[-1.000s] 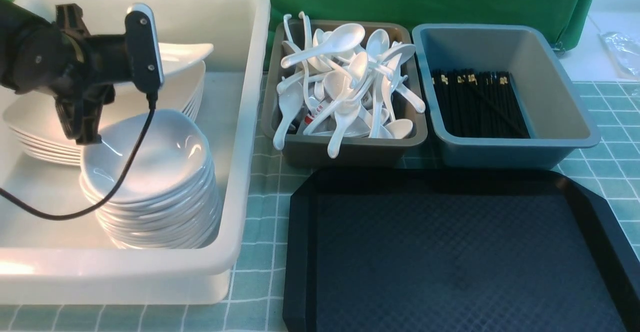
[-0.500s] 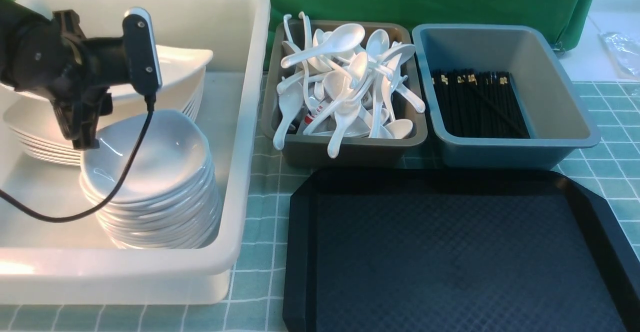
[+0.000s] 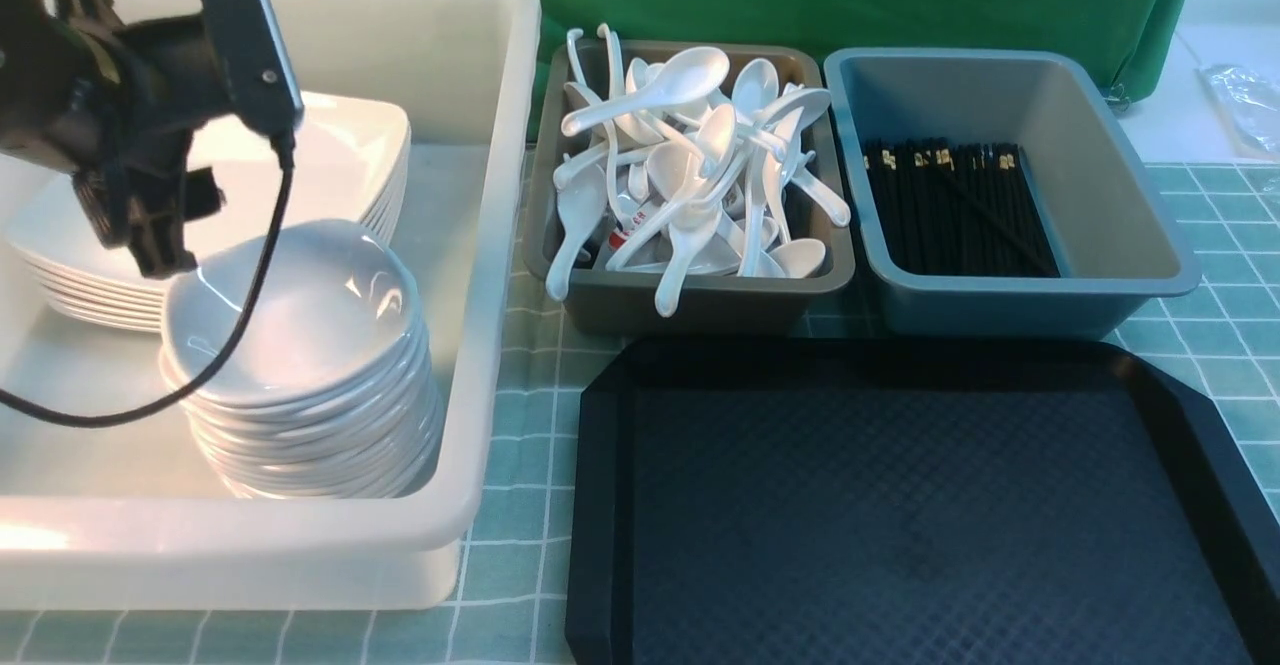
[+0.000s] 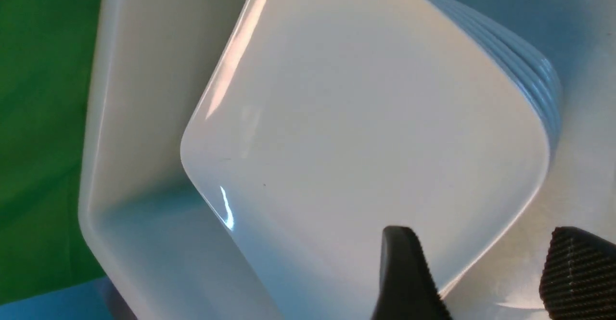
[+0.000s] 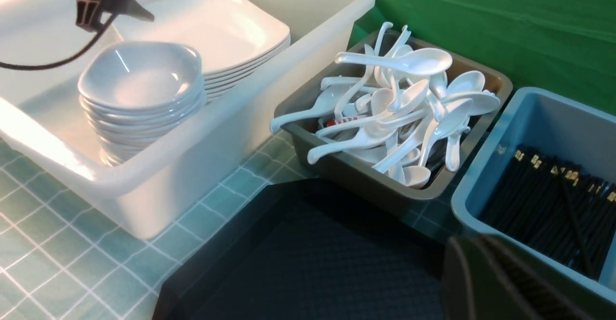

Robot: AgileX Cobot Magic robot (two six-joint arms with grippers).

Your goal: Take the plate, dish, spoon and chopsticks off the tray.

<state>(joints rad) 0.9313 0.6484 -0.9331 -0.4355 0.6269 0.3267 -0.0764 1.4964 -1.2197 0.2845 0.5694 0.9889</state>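
Observation:
The black tray (image 3: 900, 505) lies bare at the front right. The large white plate (image 3: 340, 155) lies flat on top of a plate stack in the white tub (image 3: 480, 275); it also fills the left wrist view (image 4: 365, 118). My left gripper (image 3: 150, 235) hangs just above the plate's near edge, open (image 4: 486, 243), holding nothing. The small dish (image 3: 290, 305) tops a dish stack beside the plates. White spoons (image 3: 690, 175) fill the brown bin, and black chopsticks (image 3: 950, 210) lie in the blue-grey bin. My right gripper (image 5: 469, 245) is shut and empty, out of the front view.
The white tub's tall walls surround the left gripper. The brown bin (image 3: 700, 305) and the blue-grey bin (image 3: 1130, 245) stand side by side just behind the tray. A green checked cloth (image 3: 520, 425) covers the table, with a green backdrop behind.
My left gripper has opened and risen toward the back left. The plate it held tilted has dropped flat onto the plate stack. The right gripper has stayed shut.

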